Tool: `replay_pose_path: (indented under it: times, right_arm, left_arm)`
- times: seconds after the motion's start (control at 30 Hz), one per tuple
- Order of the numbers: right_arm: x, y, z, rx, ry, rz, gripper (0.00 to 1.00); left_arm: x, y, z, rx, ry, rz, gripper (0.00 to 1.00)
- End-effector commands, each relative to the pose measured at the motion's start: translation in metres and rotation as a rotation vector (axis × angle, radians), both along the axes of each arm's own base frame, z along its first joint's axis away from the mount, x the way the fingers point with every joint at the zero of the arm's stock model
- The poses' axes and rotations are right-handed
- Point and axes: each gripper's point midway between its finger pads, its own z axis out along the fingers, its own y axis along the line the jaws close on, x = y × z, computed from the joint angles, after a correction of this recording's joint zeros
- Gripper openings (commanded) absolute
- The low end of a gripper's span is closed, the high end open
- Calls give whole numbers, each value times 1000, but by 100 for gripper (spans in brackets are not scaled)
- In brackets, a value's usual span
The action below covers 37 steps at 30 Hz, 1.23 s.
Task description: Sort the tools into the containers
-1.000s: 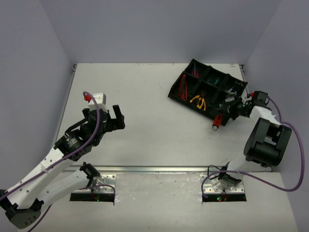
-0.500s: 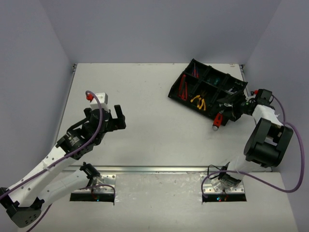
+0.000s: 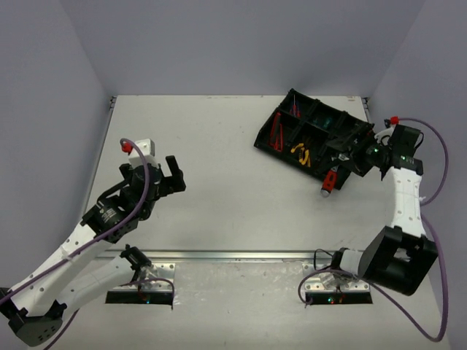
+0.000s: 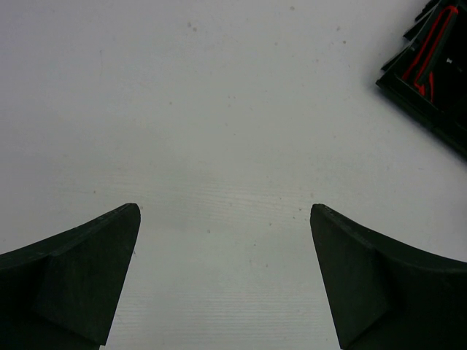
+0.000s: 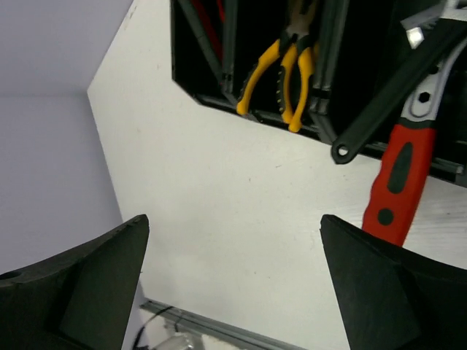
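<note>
Yellow-handled pliers [image 5: 298, 73] lie in the walled black plastic tray [image 5: 182, 44]; left pincer [image 4: 226, 277] and right pincer [image 5: 233, 284] gape empty.

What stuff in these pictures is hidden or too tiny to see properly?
- Top view: tools in the far compartments of the black tray are too small and dark to name.
- Right wrist view: the head of the red-handled tool is cut off by the right edge, and a black handle crosses it.
- Left wrist view: only a tray corner shows; its red tool runs off the top edge.
</note>
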Motion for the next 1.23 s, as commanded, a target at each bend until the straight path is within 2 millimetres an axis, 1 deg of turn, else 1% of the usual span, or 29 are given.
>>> replay_pose_path:
  times: [0.0, 0.03, 0.07, 0.13, 0.2, 0.33, 0.4, 0.43, 0.47, 0.5, 0.53, 0.57, 0.63, 0.67, 0.77, 0.87, 0.9, 0.97, 1.0, 1.13, 1.2]
  right_arm:
    - [-15, 30, 37, -336, -94, 135, 99]
    - [-21, 42, 39, -370, -106, 182, 99]
    - [-24, 49, 43, -400, -127, 205, 99]
    - [-40, 67, 53, -501, -219, 279, 99]
    - [-56, 69, 58, -551, -270, 286, 99]
    - [-88, 65, 69, -586, -354, 261, 99]
    - [-97, 60, 70, -609, -364, 253, 99]
    - [-105, 58, 71, -617, -366, 246, 99]
    - [-115, 51, 70, -639, -361, 229, 99]
    - [-119, 49, 70, -644, -356, 217, 99]
    - [-125, 44, 66, -649, -325, 194, 99]
    - [-129, 40, 65, -656, -309, 178, 99]
    - [-137, 37, 63, -664, -302, 166, 99]
    - [-139, 35, 60, -674, -297, 167, 99]
    - [-141, 23, 46, -727, -303, 122, 99]
    - [-135, 16, 41, -721, -339, 34, 99]
    - [-135, 18, 35, -706, -347, 37, 99]
    - [-129, 22, 33, -695, -380, 41, 99]
    - [-128, 22, 28, -694, -371, 43, 99]
    - [-125, 18, 19, -710, -335, 33, 99]
    - [-124, 17, 17, -712, -334, 29, 99]
  left_arm:
    - [4, 19, 26, -42, -86, 97, 100]
    - [4, 22, 27, -42, -90, 110, 100]
    - [4, 23, 28, -41, -93, 117, 100]
    - [4, 30, 32, -28, -103, 146, 100]
    - [2, 38, 35, -15, -116, 176, 100]
    - [-2, 46, 42, 7, -150, 186, 100]
    - [-3, 48, 41, 12, -157, 183, 100]
    - [-3, 47, 38, 15, -159, 176, 100]
    - [-3, 47, 33, 22, -174, 167, 100]
    - [-4, 48, 34, 23, -186, 167, 100]
    - [-5, 50, 34, 17, -202, 167, 100]
    - [-7, 52, 37, 5, -220, 173, 100]
    - [-10, 55, 36, -2, -240, 177, 100]
    - [-10, 55, 37, -10, -255, 177, 100]
    - [-10, 52, 28, -15, -272, 154, 100]
    - [-8, 49, 20, -18, -265, 143, 100]
    - [-7, 49, 19, -14, -260, 144, 100]
    - [-7, 49, 16, -5, -247, 145, 100]
    - [-6, 48, 16, -5, -241, 146, 100]
    - [-6, 47, 12, -2, -232, 142, 100]
    - [-5, 46, 12, -4, -233, 138, 100]
